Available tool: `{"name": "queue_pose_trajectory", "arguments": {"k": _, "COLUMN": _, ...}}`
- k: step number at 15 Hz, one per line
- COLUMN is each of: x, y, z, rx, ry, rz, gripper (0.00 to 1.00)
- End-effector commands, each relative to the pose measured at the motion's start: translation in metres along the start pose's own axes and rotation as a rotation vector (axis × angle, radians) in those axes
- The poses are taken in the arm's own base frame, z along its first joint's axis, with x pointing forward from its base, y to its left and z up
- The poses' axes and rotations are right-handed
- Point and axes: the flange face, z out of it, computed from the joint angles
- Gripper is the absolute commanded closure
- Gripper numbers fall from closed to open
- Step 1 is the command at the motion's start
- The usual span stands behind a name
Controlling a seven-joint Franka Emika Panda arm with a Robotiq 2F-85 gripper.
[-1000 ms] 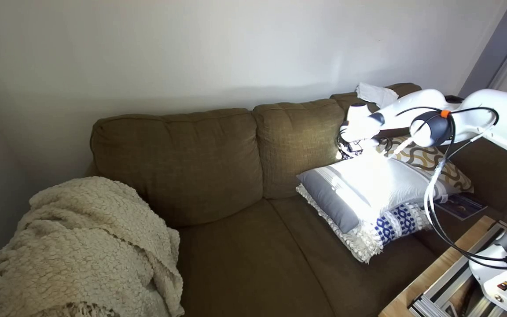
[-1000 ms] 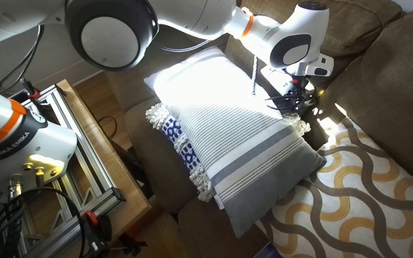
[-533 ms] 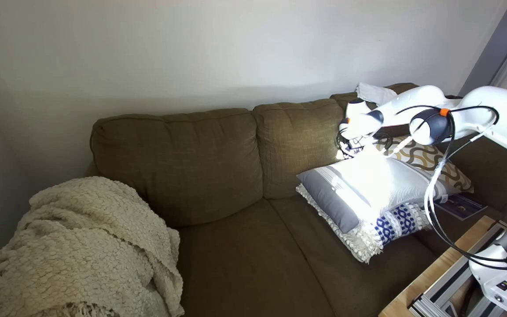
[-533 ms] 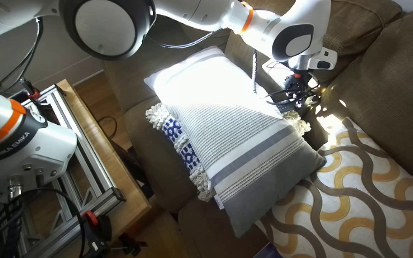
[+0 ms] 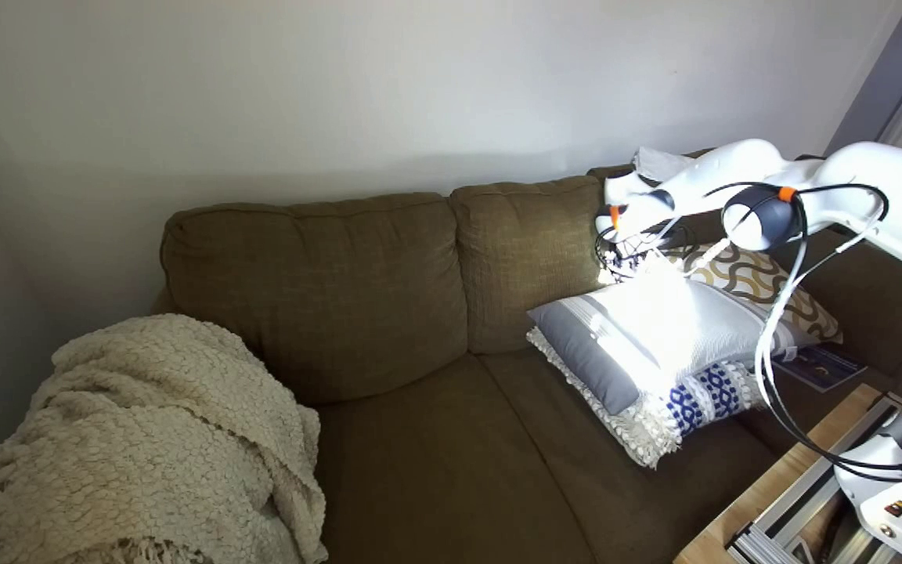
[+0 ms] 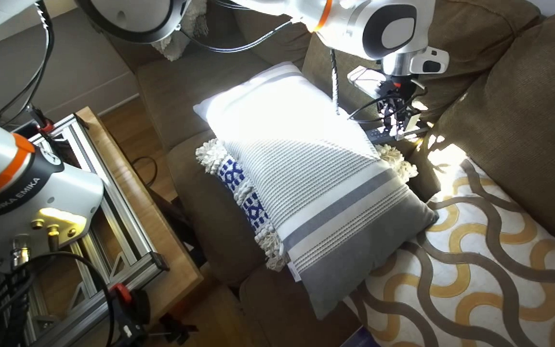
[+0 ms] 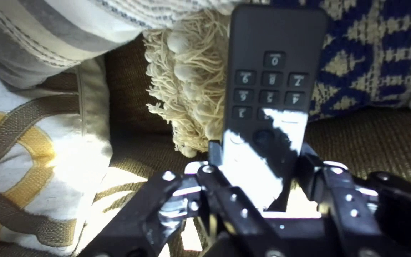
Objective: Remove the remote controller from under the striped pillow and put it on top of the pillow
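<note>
Brown sofa (image 5: pixel 412 470) observed against a pale wall (image 5: pixel 326 94); a cream throw (image 5: pixel 161 439) is heaped at lower left of the frame in an exterior view. The striped pillow (image 6: pixel 316 159), white with grey bands, is laid on a fringed blue-and-white pillow (image 6: pixel 256 212) at the centre of an exterior view, its upper part washed out by glare. A pillow with brown and yellow curves (image 6: pixel 480 260) is seen at lower right, overlapped in the frame by the striped pillow's grey end.

The remote controller (image 7: pixel 273 39) is located right of centre in the wrist view, keypad face shown, digits inverted, lower part whitened by light. It is clasped by the gripper (image 7: pixel 261 153), one finger pressed to each long edge. The remote controller's far end is seen in front of the fringe and the blue pattern; whether cloth is touched cannot be told. In an exterior view it is held at upper right, just beside the striped pillow's edge.
</note>
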Motion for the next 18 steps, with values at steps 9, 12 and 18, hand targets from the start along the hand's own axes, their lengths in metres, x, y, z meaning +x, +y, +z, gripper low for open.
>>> {"name": "queue_pose_trajectory", "arguments": {"k": 9, "x": -0.019, "y": 0.005, "z": -0.058, "rx": -0.276, "ry": 0.087, "rz": 0.134, "gripper": 0.74}}
{"name": "queue_pose_trajectory", "arguments": {"k": 12, "x": -0.031, "y": 0.003, "z": -0.07, "rx": -0.278, "ry": 0.139, "rz": 0.147, "gripper": 0.74}}
{"name": "queue_pose_trajectory", "arguments": {"k": 18, "x": -0.063, "y": -0.013, "z": -0.092, "rx": -0.172, "ry": 0.292, "rz": 0.138, "gripper": 0.74}}
